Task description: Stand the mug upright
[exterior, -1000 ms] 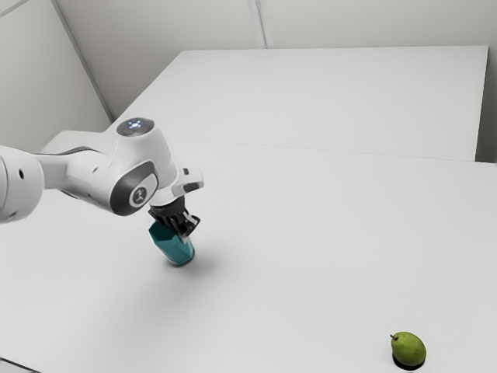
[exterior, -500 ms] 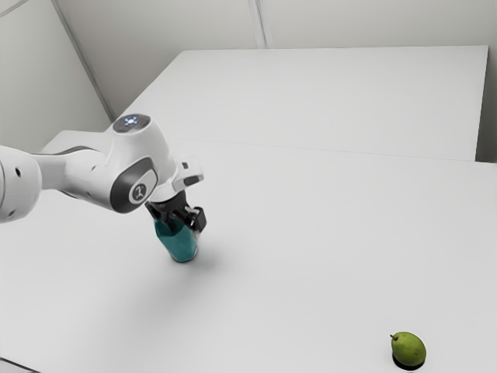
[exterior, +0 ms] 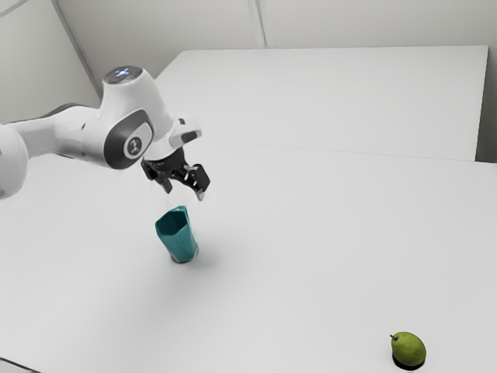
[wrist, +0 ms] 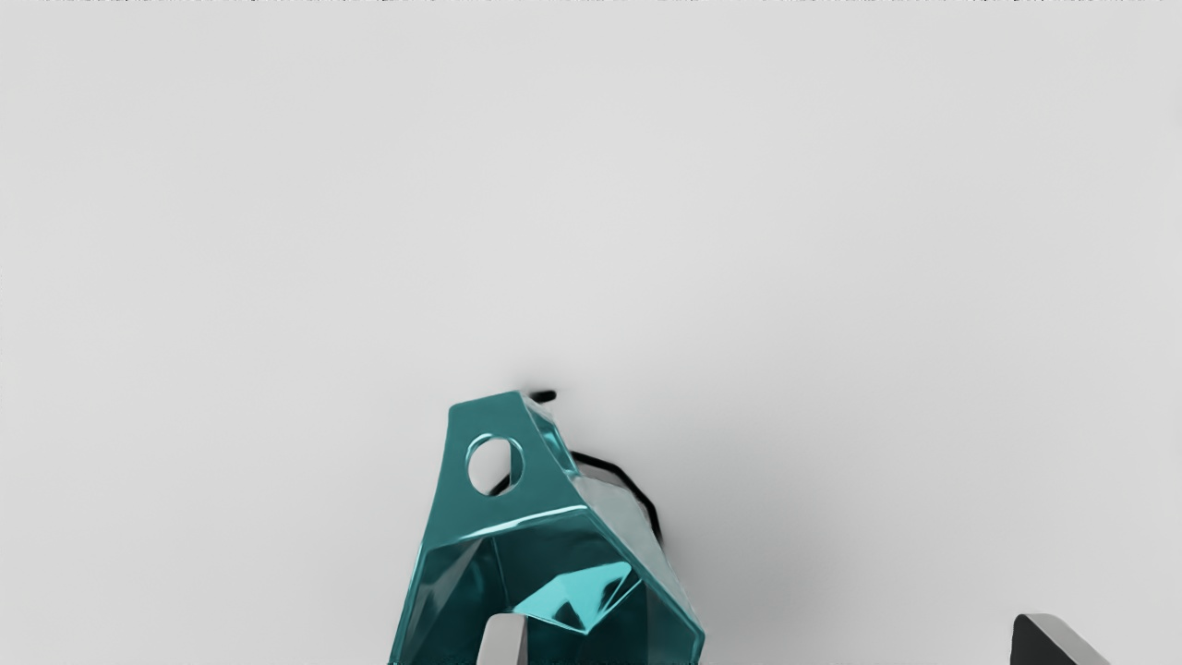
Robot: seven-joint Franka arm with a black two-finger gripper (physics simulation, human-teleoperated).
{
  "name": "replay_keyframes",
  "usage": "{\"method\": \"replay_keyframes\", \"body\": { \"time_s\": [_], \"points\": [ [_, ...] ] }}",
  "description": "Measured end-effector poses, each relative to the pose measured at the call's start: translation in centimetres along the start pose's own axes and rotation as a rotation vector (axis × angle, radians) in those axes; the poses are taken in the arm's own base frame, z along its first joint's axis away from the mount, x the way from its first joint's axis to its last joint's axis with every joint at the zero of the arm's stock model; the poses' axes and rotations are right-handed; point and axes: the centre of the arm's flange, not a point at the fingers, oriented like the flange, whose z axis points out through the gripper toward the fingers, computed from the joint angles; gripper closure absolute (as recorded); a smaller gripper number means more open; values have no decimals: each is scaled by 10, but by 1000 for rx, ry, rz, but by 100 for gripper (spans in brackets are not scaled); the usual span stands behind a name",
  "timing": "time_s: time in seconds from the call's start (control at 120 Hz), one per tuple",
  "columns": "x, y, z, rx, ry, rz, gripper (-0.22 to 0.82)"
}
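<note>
The gripper hangs above the teal mug in the exterior view, its fingers spread and holding nothing. On the table, the mug has its opening facing up and its base down; it looks slightly tilted there. From the wrist view, the mug shows its open mouth and a handle with a round hole. The gripper has its two fingertips wide apart, one of them overlapping the mug's mouth in the picture and the other off to the side over bare table.
A green pear lies on the white table, far from the mug, toward the exterior view's lower right. Pale walls rise behind the table.
My hand has risen off the mug, and the fingers that were around its upper part are now above it. The mug leans less than a second ago and stays on the table.
</note>
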Motion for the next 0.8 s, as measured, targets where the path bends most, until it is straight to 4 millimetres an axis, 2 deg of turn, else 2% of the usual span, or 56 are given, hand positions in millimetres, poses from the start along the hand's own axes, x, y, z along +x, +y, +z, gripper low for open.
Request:
{"method": "replay_keyframes", "body": {
  "time_s": [0.342,0.8],
  "points": [
    [38,3,-58,-13,-129,-11,2],
    [48,9,-130,-3,-161,4,2]
  ]
}}
